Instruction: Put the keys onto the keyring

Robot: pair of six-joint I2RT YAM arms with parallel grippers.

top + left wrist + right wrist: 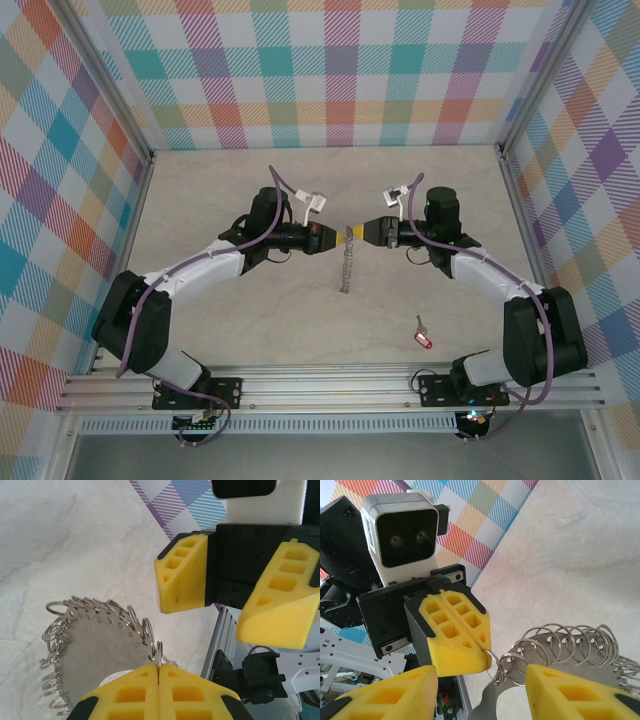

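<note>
Keyring grip: the left gripper reaches in from 9 o'clock and is clenched, pads flush together. It pinches one wire loop on the rim of the keyring, and nothing else carries the ring.
Keyring position: in the top view it hangs edge-on toward 6 o'clock from the pinch, between the two arms and over the table. Whether its low end touches the surface I cannot tell.
Keyring handling: thin flat grey metal with stamped numbers along the rim, so likely stiff and light. The fringe of loops looks springy and slick, and held by a single loop the ring is free to swing and twist. The best second hold, I judge, is a neighbouring loop or the flat rim beside the pinch, so one loop stands steady for threading.
Right gripper: released, coming in from 3 o'clock, jaws apart and still short of the loops just beside the left pinch. No pad visibly presses on metal.
Key: red plastic head and short silver blade, lying on the table between 4 and 5 o'clock of the ring, near the right arm's base and well apart from both grippers.
Key handling: tiny, light and rigid. Take the red head flat between the pads; the blade looks too slim and slippery.
Step judged: ring presented, key not yet picked up, nothing threaded.
</note>
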